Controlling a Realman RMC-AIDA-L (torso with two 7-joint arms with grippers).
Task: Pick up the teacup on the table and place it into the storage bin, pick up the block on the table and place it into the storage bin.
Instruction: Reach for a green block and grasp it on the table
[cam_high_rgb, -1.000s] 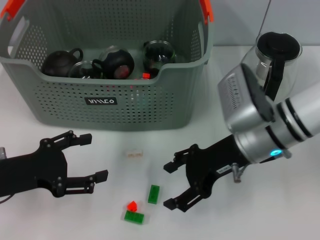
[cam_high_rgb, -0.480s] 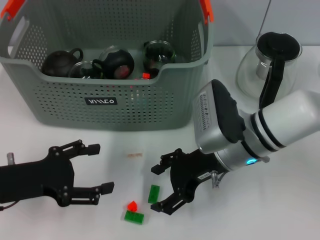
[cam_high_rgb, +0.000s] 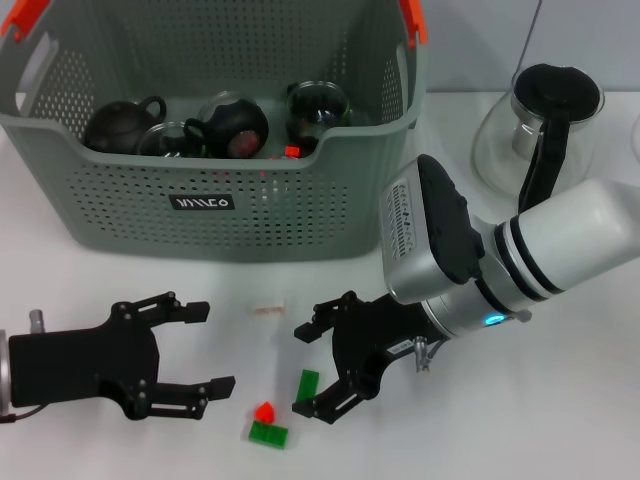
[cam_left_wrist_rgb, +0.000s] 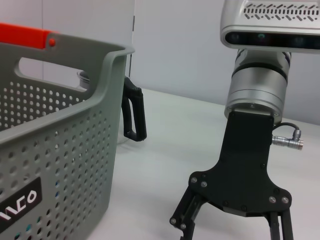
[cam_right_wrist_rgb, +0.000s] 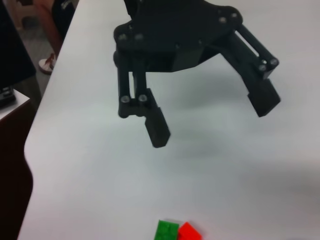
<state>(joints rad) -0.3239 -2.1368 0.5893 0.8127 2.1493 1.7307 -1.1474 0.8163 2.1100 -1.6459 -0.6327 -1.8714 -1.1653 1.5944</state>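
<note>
Right end effector (cam_high_rgb: 306, 371) is low over the bench (cam_high_rgb: 560, 420) now, fingers spread wide and holding nothing, and the single green block (cam_high_rgb: 307, 384) lies on the bench between them, nearer the lower fingertip. That looks like the pick in hand. To do it well, centre the gap on the block first, because right now it sits off to one side and a close from here could nudge it instead of pinching it. Come down until the tips are just off the surface, then close squarely across the narrow sides. Mind the neighbours: a red piece (cam_high_rgb: 264, 411) and a second green block (cam_high_rgb: 267, 433) sit just beside the target, towards the left end effector (cam_high_rgb: 200, 347), so the lower finger must not sweep into them. That left end effector is above the bench to the left, also wide open and empty, near enough that the lift should go straight up before any travel. A small pale block (cam_high_rgb: 267, 308) lies nearer the storage bin (cam_high_rgb: 250, 215), which stands behind everything with dark teapots and glassware already inside. Lift clear of its front wall before releasing. The glass carafe (cam_high_rgb: 545, 125) stands off to the right, out of the path.
</note>
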